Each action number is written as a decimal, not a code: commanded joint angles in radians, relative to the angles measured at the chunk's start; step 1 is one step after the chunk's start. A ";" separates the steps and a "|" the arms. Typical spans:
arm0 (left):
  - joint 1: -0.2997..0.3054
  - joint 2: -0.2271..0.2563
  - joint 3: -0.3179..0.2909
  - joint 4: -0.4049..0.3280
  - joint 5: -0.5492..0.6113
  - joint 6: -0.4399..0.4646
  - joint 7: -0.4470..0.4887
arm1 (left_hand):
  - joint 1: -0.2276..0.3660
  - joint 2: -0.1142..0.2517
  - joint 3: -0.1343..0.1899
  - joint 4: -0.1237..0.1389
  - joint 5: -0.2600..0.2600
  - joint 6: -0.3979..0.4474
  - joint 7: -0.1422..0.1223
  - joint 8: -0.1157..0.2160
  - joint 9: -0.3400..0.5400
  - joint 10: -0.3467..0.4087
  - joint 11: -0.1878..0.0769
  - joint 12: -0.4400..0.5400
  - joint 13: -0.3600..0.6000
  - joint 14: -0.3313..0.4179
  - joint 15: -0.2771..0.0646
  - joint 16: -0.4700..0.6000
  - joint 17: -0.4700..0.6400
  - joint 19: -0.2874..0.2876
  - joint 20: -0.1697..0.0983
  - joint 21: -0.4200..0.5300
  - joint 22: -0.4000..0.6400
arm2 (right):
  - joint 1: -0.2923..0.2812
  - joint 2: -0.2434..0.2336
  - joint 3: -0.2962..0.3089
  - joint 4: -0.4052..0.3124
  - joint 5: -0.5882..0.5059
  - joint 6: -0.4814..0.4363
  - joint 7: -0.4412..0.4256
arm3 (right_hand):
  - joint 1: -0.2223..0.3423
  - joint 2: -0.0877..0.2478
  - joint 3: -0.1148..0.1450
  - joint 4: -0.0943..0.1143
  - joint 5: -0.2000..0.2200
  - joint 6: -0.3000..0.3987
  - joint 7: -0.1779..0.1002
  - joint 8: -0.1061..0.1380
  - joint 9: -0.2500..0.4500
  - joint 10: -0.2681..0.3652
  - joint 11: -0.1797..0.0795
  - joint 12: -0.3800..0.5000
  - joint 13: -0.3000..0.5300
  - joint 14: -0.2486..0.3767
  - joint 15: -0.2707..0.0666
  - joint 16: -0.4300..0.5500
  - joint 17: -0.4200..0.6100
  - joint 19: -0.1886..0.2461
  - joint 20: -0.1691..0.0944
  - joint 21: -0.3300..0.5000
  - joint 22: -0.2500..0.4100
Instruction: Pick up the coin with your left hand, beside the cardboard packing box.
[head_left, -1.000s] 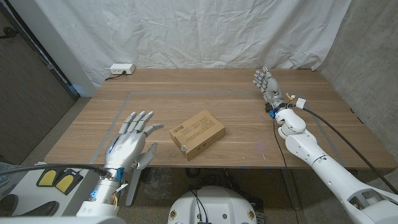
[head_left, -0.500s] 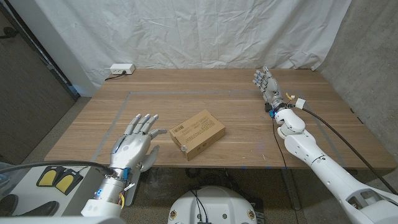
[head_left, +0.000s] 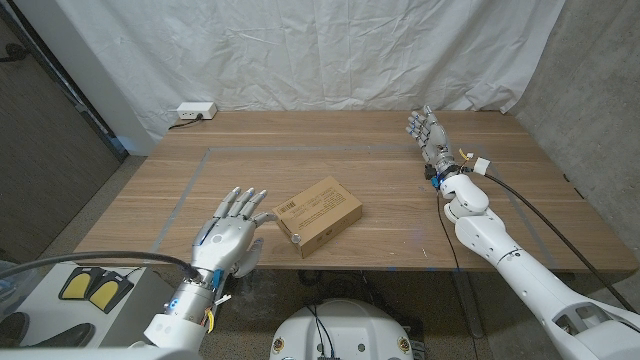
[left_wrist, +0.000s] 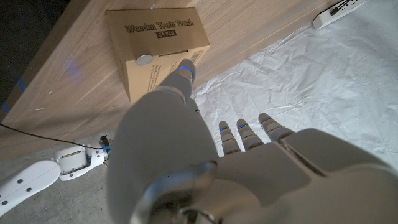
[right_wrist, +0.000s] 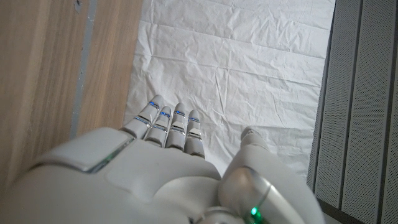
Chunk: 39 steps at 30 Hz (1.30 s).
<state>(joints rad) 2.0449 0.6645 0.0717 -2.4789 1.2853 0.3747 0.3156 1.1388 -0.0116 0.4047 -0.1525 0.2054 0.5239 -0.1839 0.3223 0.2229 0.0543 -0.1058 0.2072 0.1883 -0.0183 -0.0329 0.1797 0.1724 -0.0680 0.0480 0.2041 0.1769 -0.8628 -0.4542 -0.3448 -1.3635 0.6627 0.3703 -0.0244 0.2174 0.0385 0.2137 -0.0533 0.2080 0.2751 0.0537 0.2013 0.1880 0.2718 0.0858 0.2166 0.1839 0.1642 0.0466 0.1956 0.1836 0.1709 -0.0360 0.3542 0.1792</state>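
Over wooden table, left robot hand spread, empty.

The left hand is hovering low with its fingers spread and holding nothing. The right hand is waiting far off, fingers straight, also holding nothing.

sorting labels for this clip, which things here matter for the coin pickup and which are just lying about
Job: coin, leaning on the box; left robot hand, open.

Lying about: power strip; white sheet; right robot hand, open, at the far edge.
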 joint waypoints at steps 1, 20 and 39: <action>-0.029 0.064 -0.002 0.031 -0.054 -0.022 -0.006 | 0.011 0.003 -0.004 0.001 -0.002 0.009 -0.006 0.001 0.001 -0.004 -0.009 -0.002 0.002 -0.005 -0.057 0.001 0.002 0.005 0.002 -0.001 0.003 | -0.005 0.008 0.006 -0.001 0.001 0.015 -0.009 | -0.003 0.000 -0.003 0.001 -0.001 0.010 -0.001 0.003 0.004 0.010 -0.004 0.005 0.002 0.008 0.005 -0.001 0.004 0.011 -0.010 -0.007 0.002; -0.041 0.134 -0.083 0.119 -0.237 -0.166 0.123 | 0.012 -0.002 -0.025 0.008 -0.003 0.056 -0.018 0.011 -0.002 0.031 -0.018 0.009 0.002 0.016 -0.068 0.009 0.002 0.021 -0.002 0.004 0.004 | -0.035 0.000 0.011 -0.056 -0.027 0.017 -0.062 | -0.004 0.001 -0.004 0.000 0.000 0.011 -0.001 0.002 0.005 0.013 -0.005 0.005 0.002 0.009 0.003 -0.001 0.004 0.014 -0.011 -0.012 0.002; 0.009 0.147 -0.140 0.099 -0.227 -0.200 0.057 | 0.023 0.001 -0.036 0.009 -0.001 0.077 -0.025 0.013 -0.005 0.056 -0.022 0.013 0.003 0.028 -0.078 0.010 0.002 0.026 -0.003 0.004 0.005 | -0.035 -0.001 0.009 -0.094 -0.055 0.009 -0.098 | -0.005 0.001 -0.005 -0.001 0.000 0.012 -0.001 0.001 0.005 0.016 -0.004 0.005 0.002 0.011 0.002 -0.001 0.004 0.017 -0.011 -0.017 0.002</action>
<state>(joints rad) 2.0142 0.8163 -0.0364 -2.3587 1.0441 0.1816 0.3997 1.1467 -0.0117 0.3737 -0.1438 0.2054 0.5900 -0.2036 0.3292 0.2184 0.1020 -0.1247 0.2120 0.1883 0.0023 -0.0309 0.1858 0.1724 -0.0503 0.0408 0.2041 0.1792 -0.9107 -0.4577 -0.3286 -1.4482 0.6237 0.3856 -0.1135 0.2175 0.0385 0.2138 -0.0533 0.2080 0.2751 0.0537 0.2013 0.1880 0.2775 0.0809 0.2166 0.1836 0.1643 0.0465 0.1956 0.1836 0.1799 -0.0372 0.3400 0.1791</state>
